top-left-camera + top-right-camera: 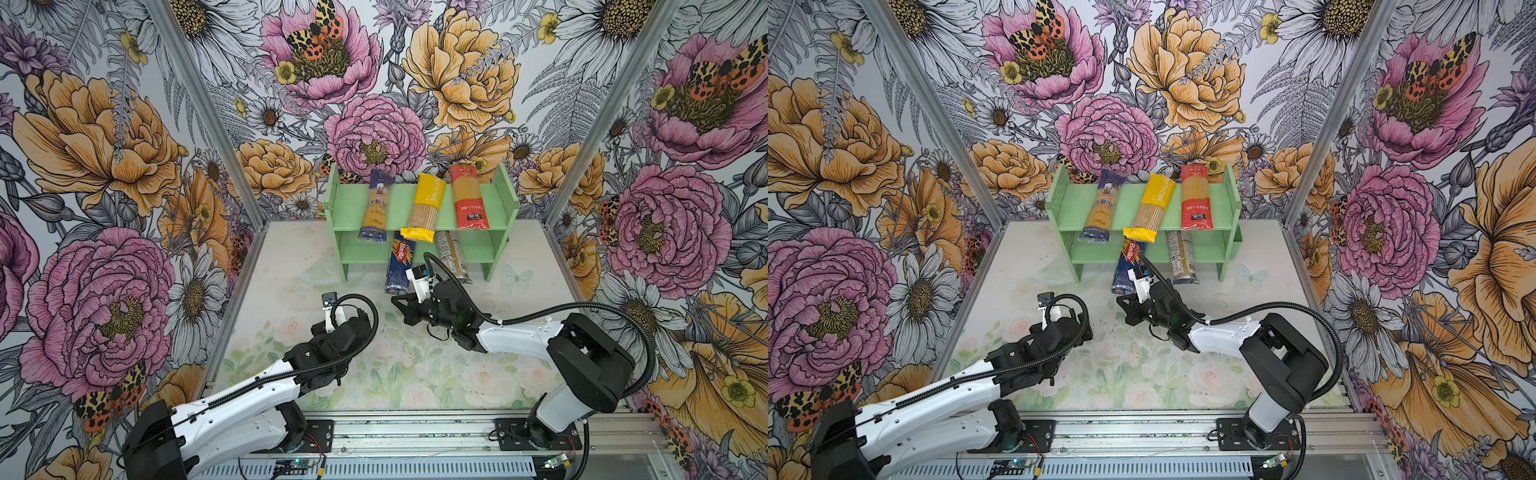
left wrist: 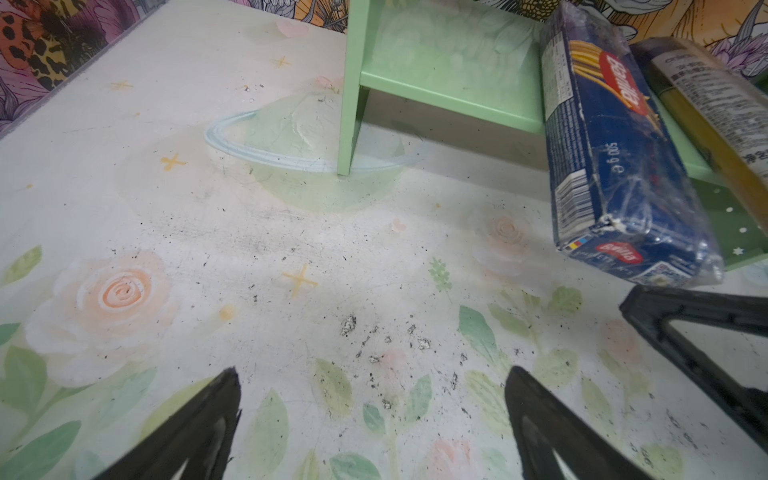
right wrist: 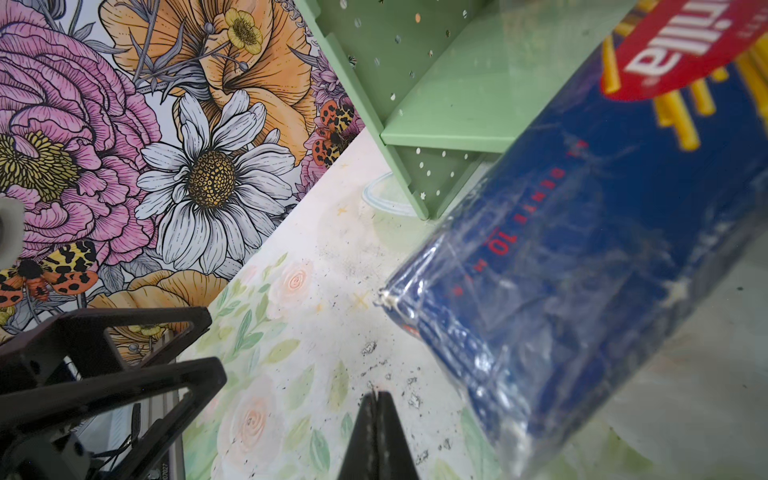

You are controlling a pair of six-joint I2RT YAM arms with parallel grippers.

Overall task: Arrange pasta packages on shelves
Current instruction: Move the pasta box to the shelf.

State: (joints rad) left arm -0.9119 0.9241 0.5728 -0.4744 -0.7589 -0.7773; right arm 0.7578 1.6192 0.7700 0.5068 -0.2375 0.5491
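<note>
Barilla packet (image 1: 400, 266) lies beside right pincer (image 3: 377, 399), pressed together empty; left pincer (image 2: 372, 374) stands spread.

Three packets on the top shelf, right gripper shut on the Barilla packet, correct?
Not quite. The right gripper is shut on nothing; the Barilla packet lies beside it, as the right wrist view shows. Three packets do lie on the top shelf.

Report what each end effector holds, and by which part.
Nothing is held: left end effector open, right end effector shut empty beside the Barilla packet.
</note>
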